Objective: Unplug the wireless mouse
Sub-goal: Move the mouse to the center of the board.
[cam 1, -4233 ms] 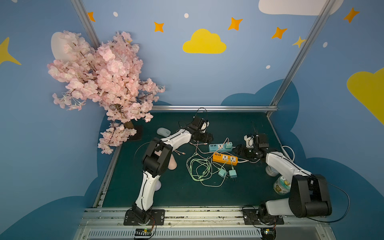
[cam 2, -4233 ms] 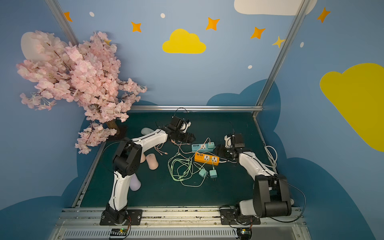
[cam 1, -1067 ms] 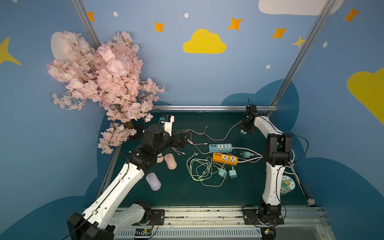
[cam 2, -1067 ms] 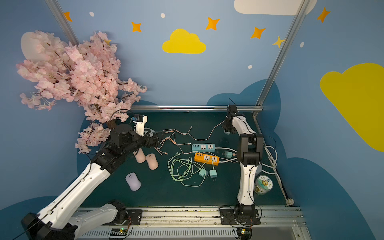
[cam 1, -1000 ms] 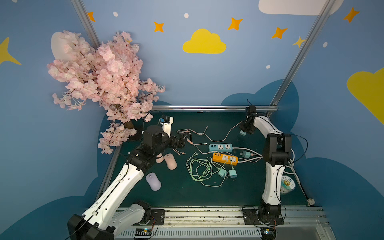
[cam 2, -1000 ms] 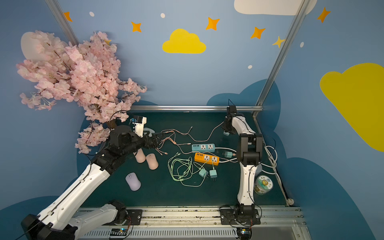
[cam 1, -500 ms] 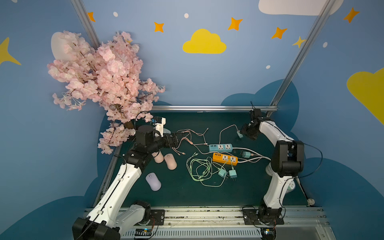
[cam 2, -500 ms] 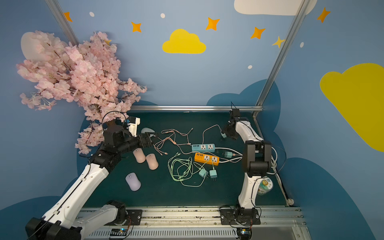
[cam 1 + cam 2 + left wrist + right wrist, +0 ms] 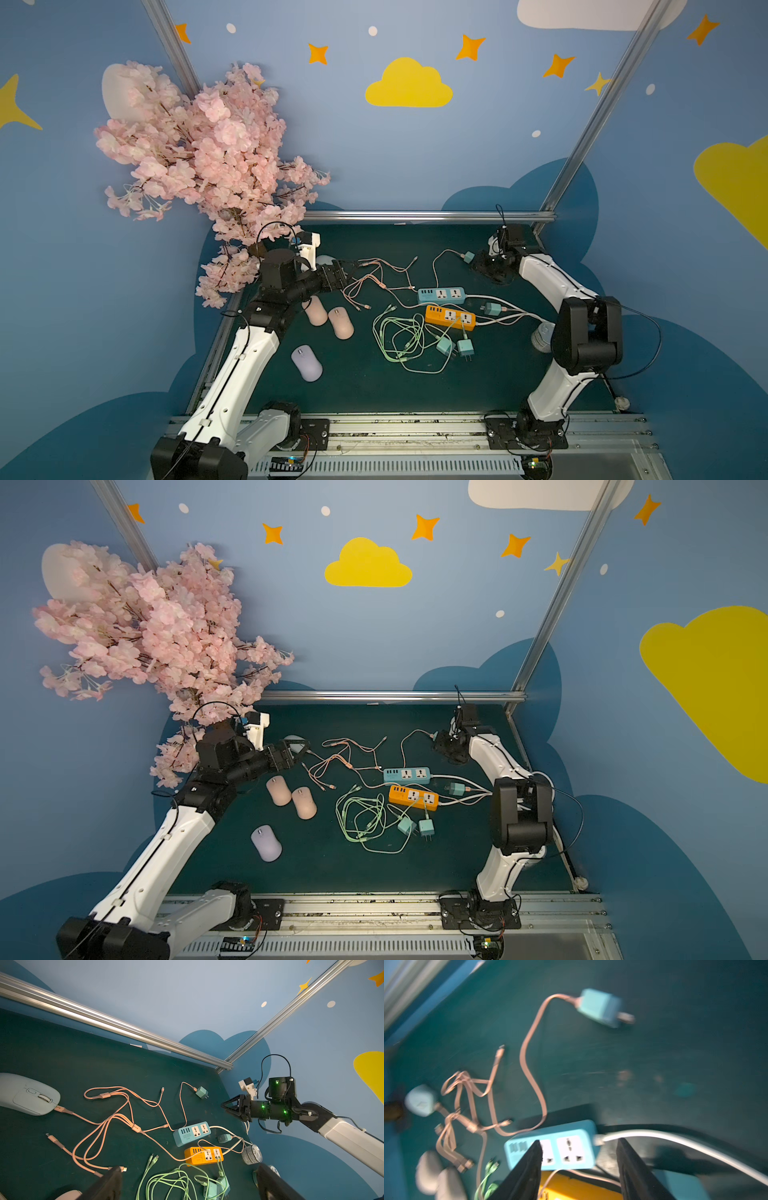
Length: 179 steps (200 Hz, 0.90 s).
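Hovering just beside the mouse (image 9: 29,1095) at the mat's (image 9: 415,386) back-left, the left gripper (image 9: 343,272) has its jaws wide apart, probably to steady it; the pink cable (image 9: 136,1128) is plugged into its front; the right gripper (image 9: 482,266), jaws apart and empty, hangs near the charger (image 9: 468,257).

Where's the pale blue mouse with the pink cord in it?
In both top views the pale blue mouse lies at the back on the robot's left, close beside the open left claw, near the blossom tree.

Teal charger (image 9: 468,257) (pink-cabled) now lies dropped, clear of right jaws.
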Motion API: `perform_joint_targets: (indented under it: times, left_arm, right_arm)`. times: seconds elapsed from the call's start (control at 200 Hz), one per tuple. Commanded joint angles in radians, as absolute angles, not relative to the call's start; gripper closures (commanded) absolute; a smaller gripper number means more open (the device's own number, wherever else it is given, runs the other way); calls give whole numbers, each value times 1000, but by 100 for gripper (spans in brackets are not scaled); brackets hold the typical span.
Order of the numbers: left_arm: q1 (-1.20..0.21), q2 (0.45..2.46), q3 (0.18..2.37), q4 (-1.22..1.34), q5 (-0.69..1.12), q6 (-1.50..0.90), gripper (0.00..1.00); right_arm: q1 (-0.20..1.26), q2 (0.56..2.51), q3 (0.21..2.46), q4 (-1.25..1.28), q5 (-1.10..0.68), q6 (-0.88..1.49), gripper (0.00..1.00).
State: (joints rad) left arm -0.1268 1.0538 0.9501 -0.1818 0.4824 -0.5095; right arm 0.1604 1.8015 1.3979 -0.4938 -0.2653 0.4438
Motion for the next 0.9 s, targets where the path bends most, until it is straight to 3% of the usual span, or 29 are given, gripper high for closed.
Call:
perform_joint_targets:
  times: [0.0,0.09,0.441,0.621,0.891]
  left_arm:
    - [-124,1057,1017,-239,529,-431,0]
    - [-125,1054,1017,-268,513,-389,1]
    - [-75,970,954,-229,469,-386,1]
    - [-54,957,940,-209,484,-405,1]
    - [-49,955,934,-198,505,-421,1]
  right_arm:
    - [235,1900,1524,-447,-520,379,43]
    - [308,2028,1701,-558,-600,312,43]
    - [578,2419,2304,-837,-515,45,46]
    - [606,2519,2369,-676,-652,130,51]
    - [662,2636,2423,-467,-599,195,49]
